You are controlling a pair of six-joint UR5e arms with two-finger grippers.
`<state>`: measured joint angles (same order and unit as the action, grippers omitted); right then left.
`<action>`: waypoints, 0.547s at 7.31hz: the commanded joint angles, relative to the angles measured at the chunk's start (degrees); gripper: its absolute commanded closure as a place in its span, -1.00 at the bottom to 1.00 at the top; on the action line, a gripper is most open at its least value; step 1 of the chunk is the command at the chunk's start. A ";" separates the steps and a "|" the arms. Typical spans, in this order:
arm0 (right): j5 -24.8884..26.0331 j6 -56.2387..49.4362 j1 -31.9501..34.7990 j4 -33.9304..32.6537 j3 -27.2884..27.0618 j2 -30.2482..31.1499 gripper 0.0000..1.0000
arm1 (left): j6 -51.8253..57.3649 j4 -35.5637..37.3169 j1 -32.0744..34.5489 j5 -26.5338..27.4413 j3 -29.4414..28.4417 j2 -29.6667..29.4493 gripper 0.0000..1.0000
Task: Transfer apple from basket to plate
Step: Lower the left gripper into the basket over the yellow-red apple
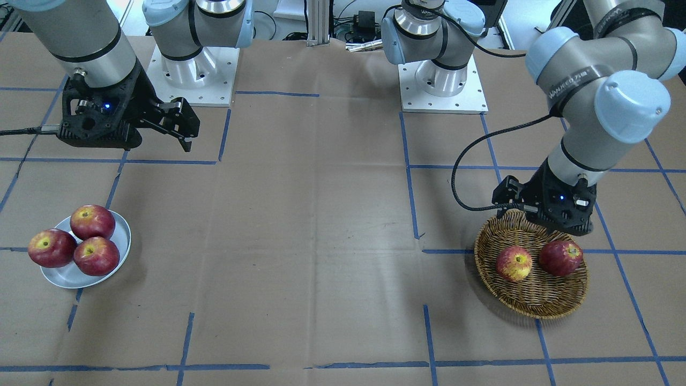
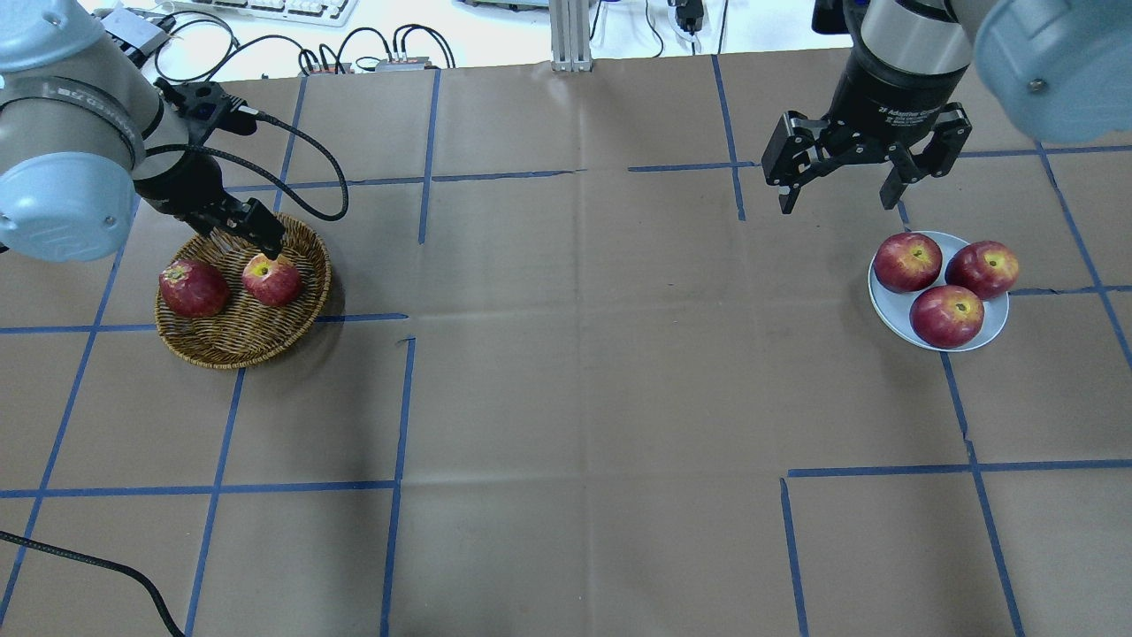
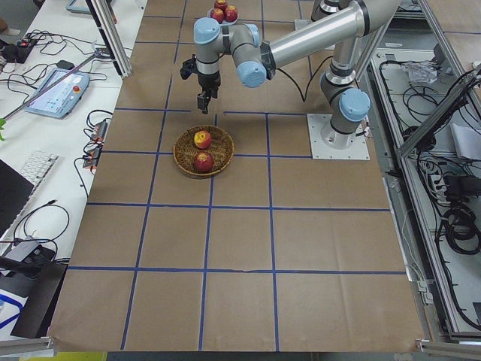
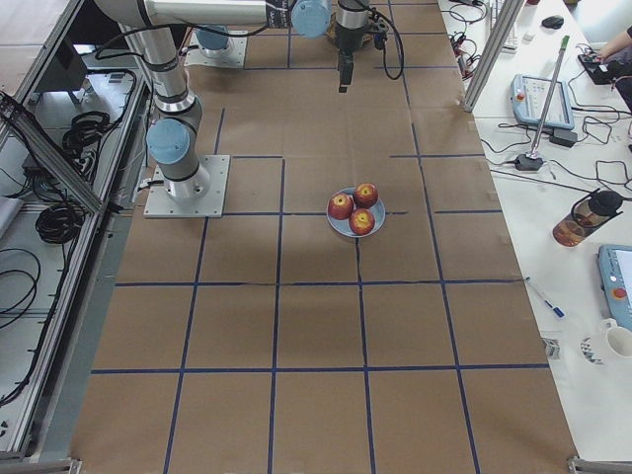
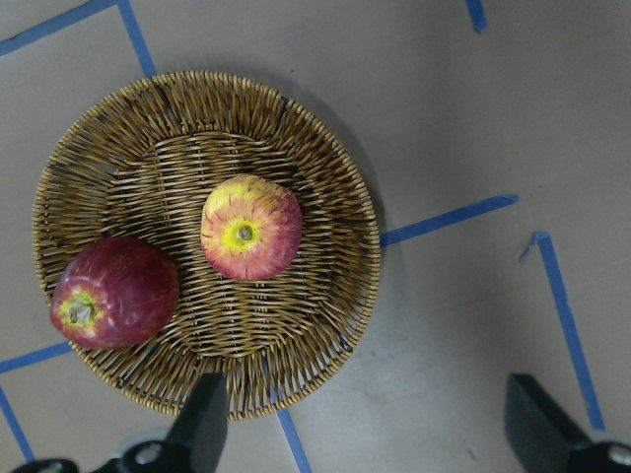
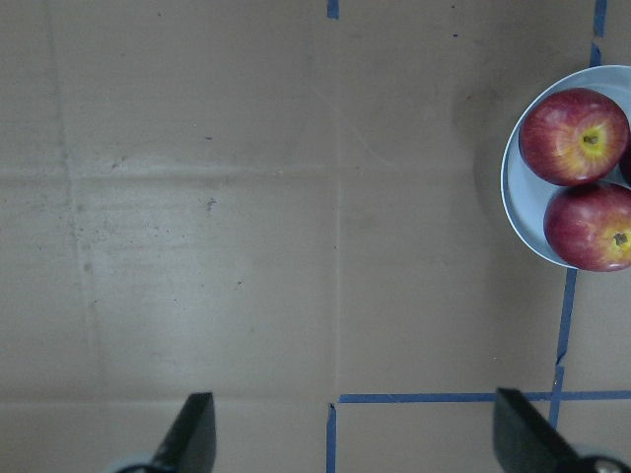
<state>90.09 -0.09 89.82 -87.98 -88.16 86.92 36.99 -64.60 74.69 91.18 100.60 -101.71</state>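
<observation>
Left gripper (image 5: 370, 439) spread above basket (image 5: 325, 177), worktop's left edge: apple (image 5: 251, 227), dark red apple (image 5: 113, 291) inside. Plate (image 2: 893, 310), right edge: three red apples (image 2: 946, 316).

Brown-papered table (image 2: 566, 398), blue tape grid (image 2: 265, 487)

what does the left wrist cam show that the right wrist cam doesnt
Left wrist only: the basket holding the apple and a dark red apple, apart. Right wrist only: the plate, cut off at the right edge, with red apples on it. Both: brown paper table cover with blue tape, and an open gripper at the bottom edge, the left gripper and the right gripper.
</observation>
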 commanded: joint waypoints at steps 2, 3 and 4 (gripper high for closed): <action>0.00 0.00 0.00 0.00 0.00 0.00 -1.00 | 1.77 9.97 -1.47 0.23 0.54 -8.40 -0.98; 0.00 0.00 0.00 0.00 0.00 0.00 -1.00 | 1.60 10.54 -1.47 0.14 0.73 -10.33 -0.98; 0.00 0.00 0.00 0.00 0.00 0.00 -1.00 | 1.59 10.46 -1.56 0.23 0.82 -11.40 -0.98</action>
<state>90.09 -0.09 89.82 -87.98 -88.16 86.92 38.64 -54.97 73.22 91.31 101.16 -111.30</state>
